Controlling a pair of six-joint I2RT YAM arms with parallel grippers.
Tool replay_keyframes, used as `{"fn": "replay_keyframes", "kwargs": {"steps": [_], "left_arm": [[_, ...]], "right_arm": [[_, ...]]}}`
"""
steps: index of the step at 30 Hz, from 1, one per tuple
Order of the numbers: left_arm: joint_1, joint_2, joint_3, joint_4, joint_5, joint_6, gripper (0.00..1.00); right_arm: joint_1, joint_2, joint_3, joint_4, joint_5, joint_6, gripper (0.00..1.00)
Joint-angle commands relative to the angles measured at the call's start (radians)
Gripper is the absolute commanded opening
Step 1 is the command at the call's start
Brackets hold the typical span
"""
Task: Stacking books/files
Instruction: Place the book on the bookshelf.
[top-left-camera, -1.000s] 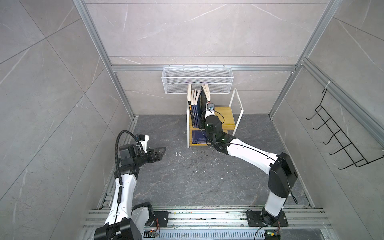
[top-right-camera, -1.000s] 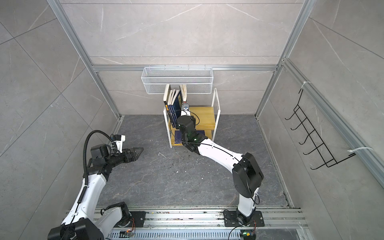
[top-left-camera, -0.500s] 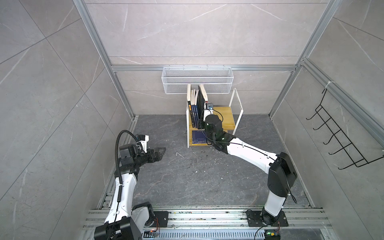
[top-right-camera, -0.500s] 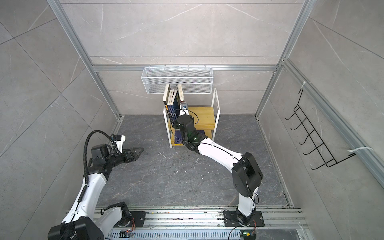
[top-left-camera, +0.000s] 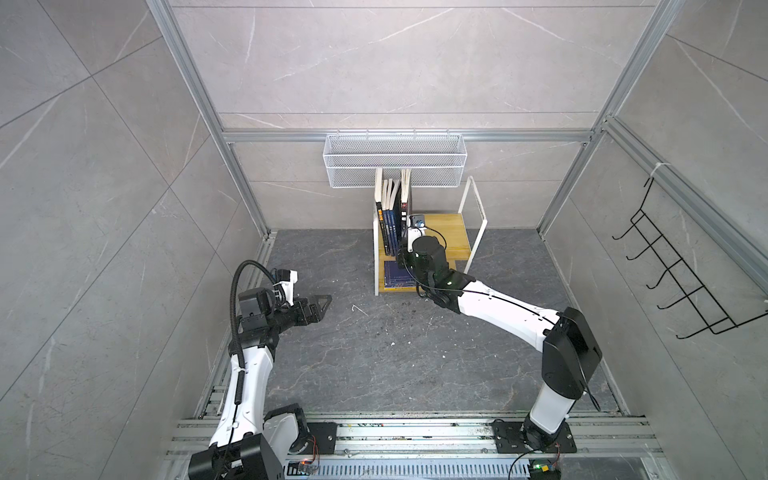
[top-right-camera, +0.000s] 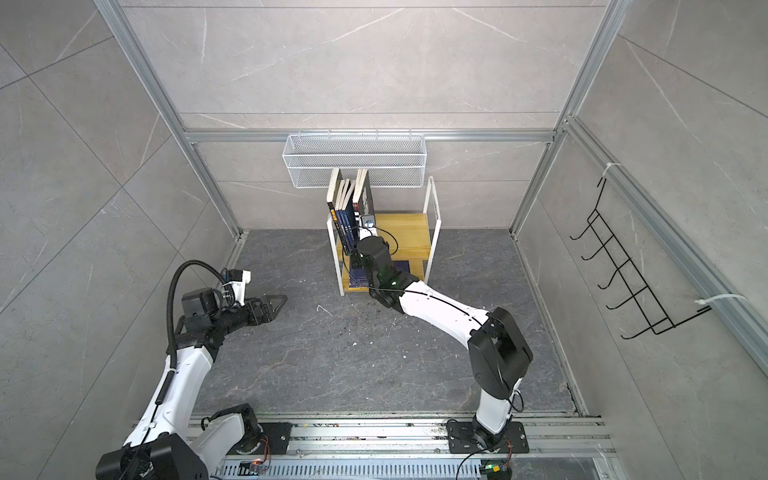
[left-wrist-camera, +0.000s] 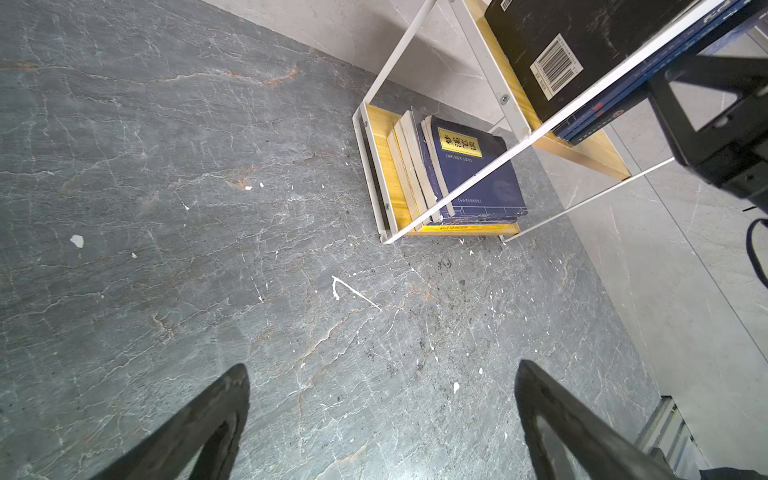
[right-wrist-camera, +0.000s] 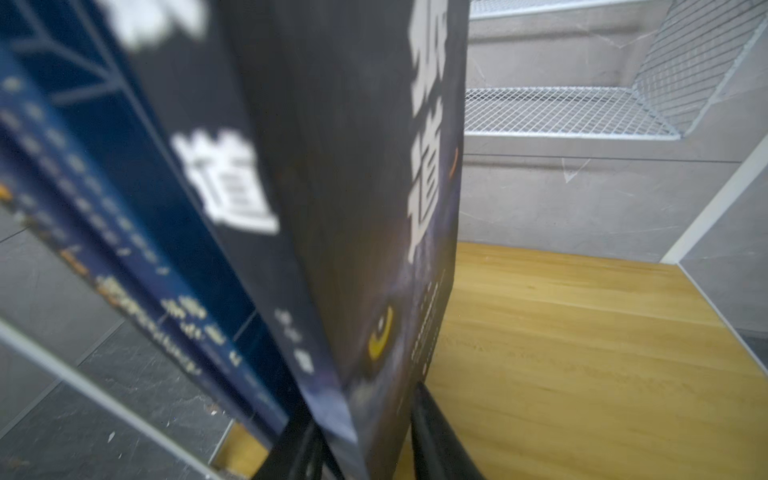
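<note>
Right claw (right-wrist-camera: 363, 409) straddles the lower spine of the black book (right-wrist-camera: 353, 187), grip uncertain; likely fairly heavy, stiff. Left claw (left-wrist-camera: 382, 365) gapes empty.

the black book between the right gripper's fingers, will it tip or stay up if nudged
The black book probably tips easily toward the bare side of the wooden shelf: it stands on edge with nothing beside it there. The navy books on its other side should block a fall that way.
</note>
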Motion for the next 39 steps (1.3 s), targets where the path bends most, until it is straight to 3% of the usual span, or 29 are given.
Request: {"fn": "replay_keyframes", "kwargs": {"steps": [1,10,16,22,27,31,39], "left_arm": [[0.006,-0.016,-0.006,0.026,0.023,0.03,1.0],[0.021,-0.014,-0.002,0.015,0.023,0.02,1.0],[0.026,-0.015,-0.012,0.036,0.022,0.013,1.0],[0.029,-0.019,-0.012,0.043,0.023,0.002,1.0],[0.032,-0.022,0.004,0.011,0.019,0.006,1.0],[0.031,-0.038,-0.014,0.033,0.019,0.005,1.0],[0.039,-0.042,-0.017,0.03,0.021,0.002,1.0]], "right_arm": [[0.013,-0.061,-0.043,-0.005,-0.029,0.001,0.4],[0.02,-0.15,-0.109,-0.075,-0.012,-0.031,0.43],[0.003,-0.217,-0.13,-0.128,0.093,-0.118,0.34],[-0.103,-0.095,0.091,-0.193,0.021,-0.139,0.22],[-0.148,0.095,0.373,-0.265,-0.048,-0.143,0.19],[-0.154,0.208,0.507,-0.255,-0.128,-0.155,0.2],[-0.152,0.278,0.558,-0.239,-0.22,-0.119,0.23]]}}
